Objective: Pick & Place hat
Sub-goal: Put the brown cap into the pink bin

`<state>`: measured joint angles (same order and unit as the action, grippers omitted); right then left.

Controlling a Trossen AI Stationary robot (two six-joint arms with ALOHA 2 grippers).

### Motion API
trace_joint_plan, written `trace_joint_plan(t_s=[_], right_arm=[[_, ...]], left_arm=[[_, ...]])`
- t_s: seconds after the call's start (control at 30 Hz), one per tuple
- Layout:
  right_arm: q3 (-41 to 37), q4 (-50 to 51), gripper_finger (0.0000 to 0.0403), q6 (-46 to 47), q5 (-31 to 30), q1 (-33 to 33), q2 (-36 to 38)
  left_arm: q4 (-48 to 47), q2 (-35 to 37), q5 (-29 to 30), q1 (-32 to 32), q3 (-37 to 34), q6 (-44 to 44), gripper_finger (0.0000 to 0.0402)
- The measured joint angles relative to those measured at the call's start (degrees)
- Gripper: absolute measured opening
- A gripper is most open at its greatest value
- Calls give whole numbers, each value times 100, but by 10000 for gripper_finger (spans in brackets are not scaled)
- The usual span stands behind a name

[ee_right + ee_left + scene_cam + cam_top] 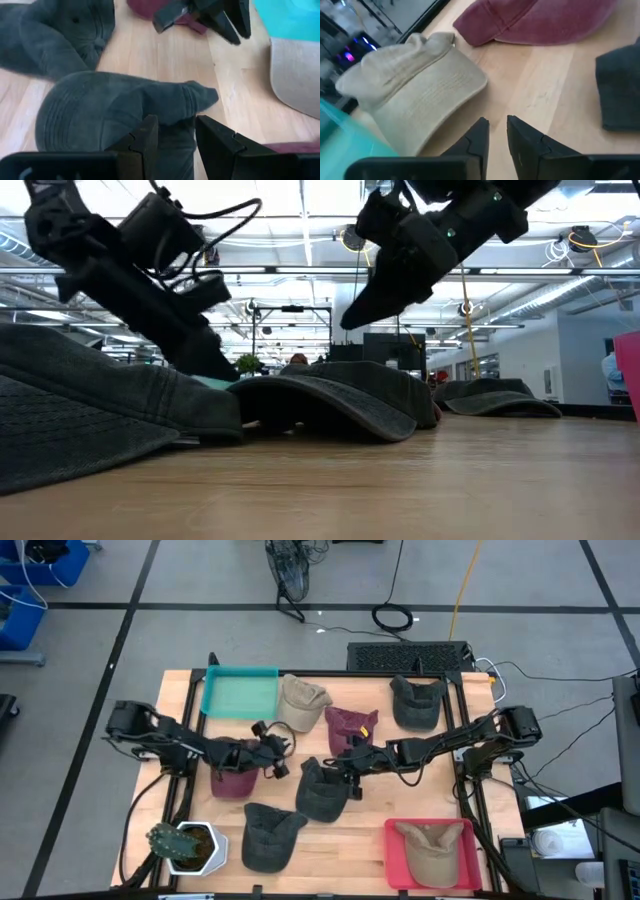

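Note:
Several hats lie on the wooden table. A beige hat (300,702) rests beside a teal tray (240,692). My left gripper (497,125) stands low over bare wood just near of the beige hat (415,85), its fingers a narrow gap apart with nothing between them. A maroon hat (233,782) lies under the left arm. My right gripper (176,130) hovers open above a dark grey hat (125,110) at the table's middle (322,790). In the low view this gripper (352,315) is clear of the hat (330,395), which lies on the table.
A second maroon hat (350,725) and a dark hat (418,703) lie at the far side, another dark hat (270,835) near the front. A red tray (395,860) at the near right holds a beige hat (435,843). A potted plant (185,845) stands near left.

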<state>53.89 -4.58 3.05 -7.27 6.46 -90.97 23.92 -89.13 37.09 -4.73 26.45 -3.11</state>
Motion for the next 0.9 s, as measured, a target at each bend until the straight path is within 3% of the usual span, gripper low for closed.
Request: trace_joint_plan(t_s=[0.43,0.57,0.9], right_arm=[[0,465,121,-95,3,56,748],[2,608,121,-96,4,112,839],[0,936,121,-81,3,116,852]], left_arm=[[-350,-1686,2111,-57,1302,1877,203],[-362,-1830,2252,172,1399,2102,217],[-922,-1785,1948,347,1411,2060,218]])
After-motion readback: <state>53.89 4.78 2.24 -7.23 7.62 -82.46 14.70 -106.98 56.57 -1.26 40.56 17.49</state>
